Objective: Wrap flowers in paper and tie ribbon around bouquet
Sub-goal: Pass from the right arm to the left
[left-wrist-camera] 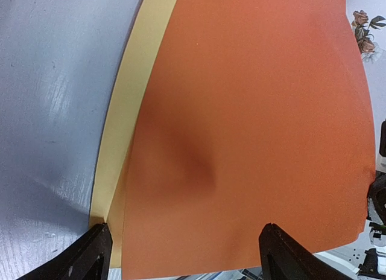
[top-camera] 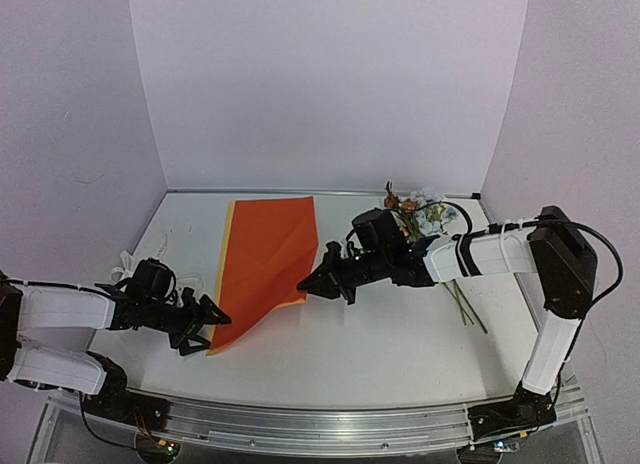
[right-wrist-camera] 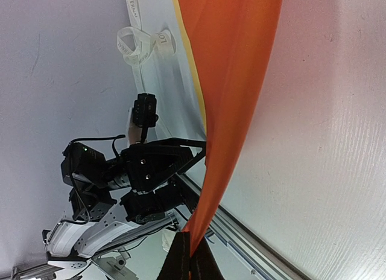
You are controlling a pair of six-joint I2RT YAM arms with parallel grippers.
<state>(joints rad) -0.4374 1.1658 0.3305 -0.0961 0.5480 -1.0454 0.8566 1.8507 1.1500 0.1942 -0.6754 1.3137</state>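
Lettering: the long, narrow cream-white fabric ribbon [right-wrist-camera: 164, 42] carried dark printed characters, seen from my right wrist view; they were too small and blurred for me to read. That ribbon lay in loose loops at the left edge of the white table [top-camera: 400, 334], behind my left arm [top-camera: 128, 262]. The large thin sheet of paper [top-camera: 265, 259], bright orange on the upper face, lay left of the table's centre, with a narrow yellow-tan strip of its other face showing along the left edge [left-wrist-camera: 253, 111]. My right gripper [top-camera: 305, 284] was closed tight on the right-hand edge of this sheet, the fingers pinching the orange layer between them [right-wrist-camera: 190, 256] and lifting that edge off the table, so that the sheet hung taut from the pinch [right-wrist-camera: 235, 63]. My left gripper [top-camera: 205, 319] stood with its jaws spread wide at the near corner of the sheet; from the left wrist view the near edge of the paper lay between the two fingers [left-wrist-camera: 186, 232], and neither finger gripped it. The small bunch of artificial flowers [top-camera: 420, 209], with orange, pale blue and cream blossoms, lay at the far right of the table, behind my right arm and apart from the paper, its thin green stems running toward the near side [left-wrist-camera: 365, 32].
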